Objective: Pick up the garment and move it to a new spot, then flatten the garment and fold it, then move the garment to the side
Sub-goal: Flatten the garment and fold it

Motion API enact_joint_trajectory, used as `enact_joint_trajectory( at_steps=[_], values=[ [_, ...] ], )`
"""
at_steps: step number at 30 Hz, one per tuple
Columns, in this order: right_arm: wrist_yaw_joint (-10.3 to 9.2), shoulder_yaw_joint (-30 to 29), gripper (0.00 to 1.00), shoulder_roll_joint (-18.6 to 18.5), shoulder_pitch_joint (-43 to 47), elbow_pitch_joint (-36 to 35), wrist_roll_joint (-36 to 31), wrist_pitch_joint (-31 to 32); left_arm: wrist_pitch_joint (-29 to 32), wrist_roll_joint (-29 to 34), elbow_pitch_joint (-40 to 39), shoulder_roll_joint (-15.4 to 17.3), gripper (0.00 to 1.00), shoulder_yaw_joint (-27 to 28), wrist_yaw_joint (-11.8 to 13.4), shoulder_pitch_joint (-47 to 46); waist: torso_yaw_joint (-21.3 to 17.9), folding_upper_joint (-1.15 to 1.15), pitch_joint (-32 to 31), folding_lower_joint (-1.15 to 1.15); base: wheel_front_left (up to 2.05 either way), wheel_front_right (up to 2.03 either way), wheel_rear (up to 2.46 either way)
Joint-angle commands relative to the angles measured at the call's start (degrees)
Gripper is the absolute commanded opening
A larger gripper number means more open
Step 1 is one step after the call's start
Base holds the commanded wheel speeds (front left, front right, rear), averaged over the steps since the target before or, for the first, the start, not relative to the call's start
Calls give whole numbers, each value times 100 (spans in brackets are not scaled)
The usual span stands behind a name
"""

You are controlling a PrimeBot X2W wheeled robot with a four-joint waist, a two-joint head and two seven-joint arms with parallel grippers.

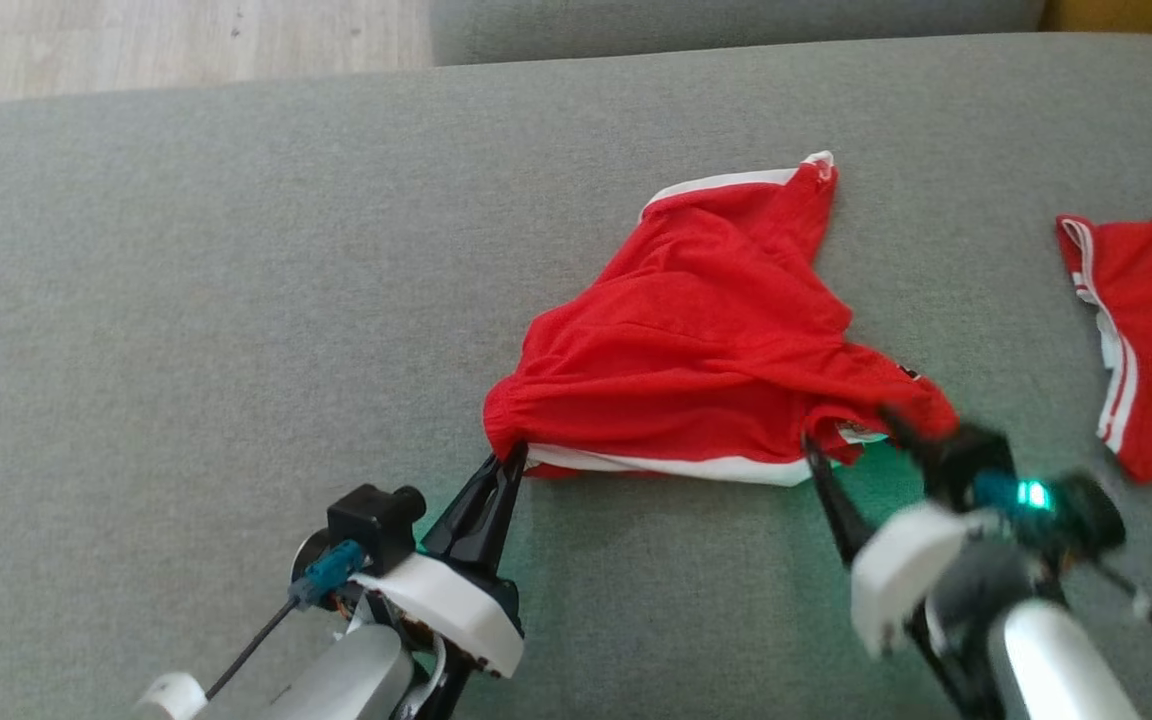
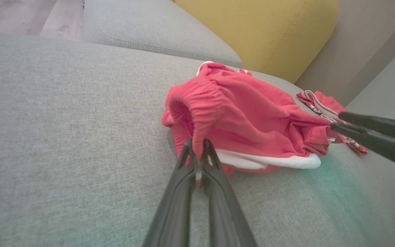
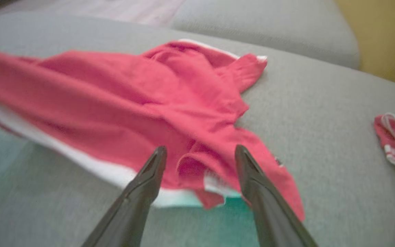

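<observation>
Crumpled red garment [image 1: 706, 330] on grey sofa cushion [image 1: 236, 300], left pincer [image 1: 511, 462] clamped shut on its waistband corner, right pincer [image 1: 848, 432] spread wide around the opposite corner, second red cloth [image 1: 1151, 330] apart.

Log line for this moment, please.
left gripper: shut on red garment edge | right gripper: open, at its other end | state: crumpled on grey cushion

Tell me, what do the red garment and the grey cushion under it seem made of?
Red garment: thin, soft matte knit, likely polyester; it crumples in loose folds, trimmed white. Grey cushion: matte woven upholstery cloth, judging by its fine flecked weave.
</observation>
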Motion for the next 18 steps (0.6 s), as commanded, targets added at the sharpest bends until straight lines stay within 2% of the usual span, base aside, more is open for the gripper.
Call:
enact_joint_trajectory(
  at_steps=[1, 8, 18],
  values=[
    [39, 164, 100, -147, 133, -432, -13, 133, -59, -41, -162, 81, 0, 148, 33, -60, -47, 0, -9, 0, 0, 0, 0],
    [39, 240, 100, -392, 347, -865, 101, 387, -80, -55, -202, 80, 0, 148, 41, -92, -128, 0, 49, 0, 0, 0, 0],
    [39, 337, 100, -431, -142, -230, 102, 340, -75, -52, -184, 60, 0, 97, 18, -213, -35, 0, 147, 0, 0, 0, 0]
  ],
)
